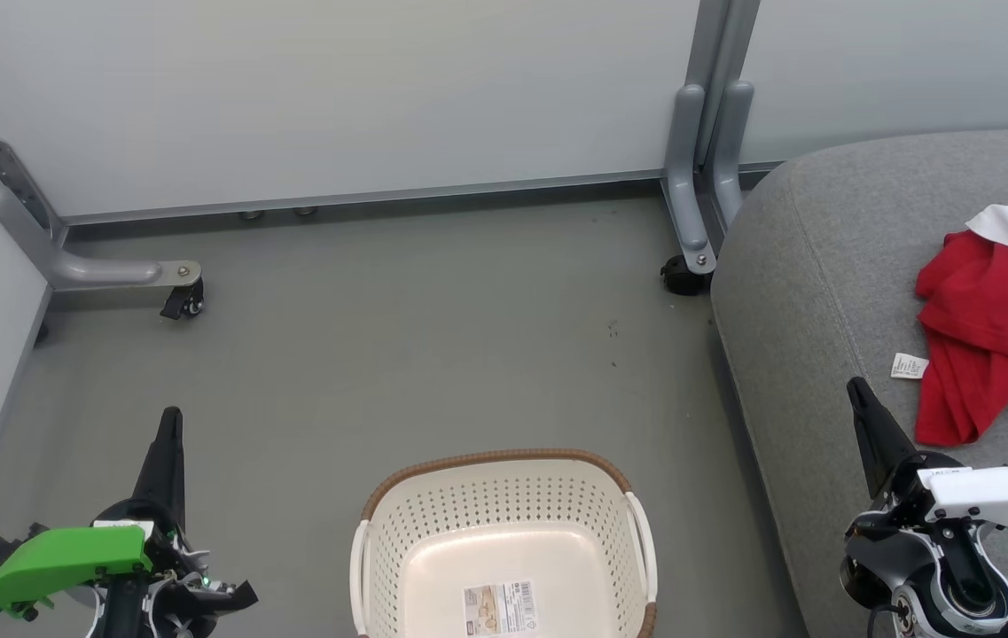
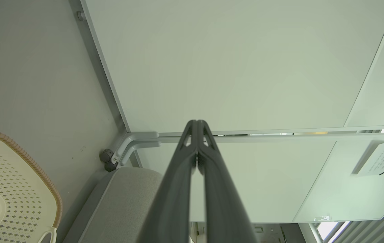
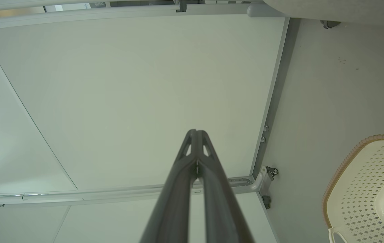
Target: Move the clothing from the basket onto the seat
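The clothing (image 1: 991,337), red with a white band and a small white tag, lies crumpled on the grey seat (image 1: 823,266) at the right. The cream basket (image 1: 504,532) with its brown rim stands on the floor at bottom centre, holding nothing but a sticker on its bottom. My left gripper (image 1: 171,421) is at the lower left, shut, fingers pointing up. My right gripper (image 1: 856,390) is at the lower right over the seat's front edge, shut, just left of the clothing. In the wrist views both grippers (image 2: 197,123) (image 3: 194,132) show their tips pressed together with nothing between them.
Pale partition panels (image 1: 335,97) close off the back and left. Their grey feet with castors (image 1: 184,297) (image 1: 685,270) stand on the grey floor (image 1: 433,354). The basket (image 2: 16,182) (image 3: 367,182) shows at the edge of both wrist views.
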Controlling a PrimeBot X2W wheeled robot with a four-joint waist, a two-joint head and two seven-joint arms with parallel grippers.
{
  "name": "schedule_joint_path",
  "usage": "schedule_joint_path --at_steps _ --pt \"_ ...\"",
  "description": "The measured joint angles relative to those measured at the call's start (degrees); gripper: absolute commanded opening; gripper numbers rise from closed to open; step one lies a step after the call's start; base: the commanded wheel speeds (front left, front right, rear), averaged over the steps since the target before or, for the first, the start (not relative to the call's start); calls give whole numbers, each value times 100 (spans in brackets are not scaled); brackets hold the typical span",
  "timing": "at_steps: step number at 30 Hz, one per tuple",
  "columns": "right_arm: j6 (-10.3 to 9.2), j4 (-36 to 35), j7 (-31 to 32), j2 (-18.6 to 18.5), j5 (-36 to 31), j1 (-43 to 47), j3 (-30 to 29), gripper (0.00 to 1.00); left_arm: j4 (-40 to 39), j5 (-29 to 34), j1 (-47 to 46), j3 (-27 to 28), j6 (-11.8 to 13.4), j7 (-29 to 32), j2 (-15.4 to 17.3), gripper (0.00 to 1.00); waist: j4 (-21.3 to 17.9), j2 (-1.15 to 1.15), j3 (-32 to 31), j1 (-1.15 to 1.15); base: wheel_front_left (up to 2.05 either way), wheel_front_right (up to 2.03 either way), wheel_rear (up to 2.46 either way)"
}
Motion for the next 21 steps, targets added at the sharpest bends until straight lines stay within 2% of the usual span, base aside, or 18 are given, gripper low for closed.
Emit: schedule_joint_path --at_steps 21 --pt "0 2 24 29 -29 -2 -31 0 0 0 0 0 0 0 0 0 0 0 0 0 0 0 0"
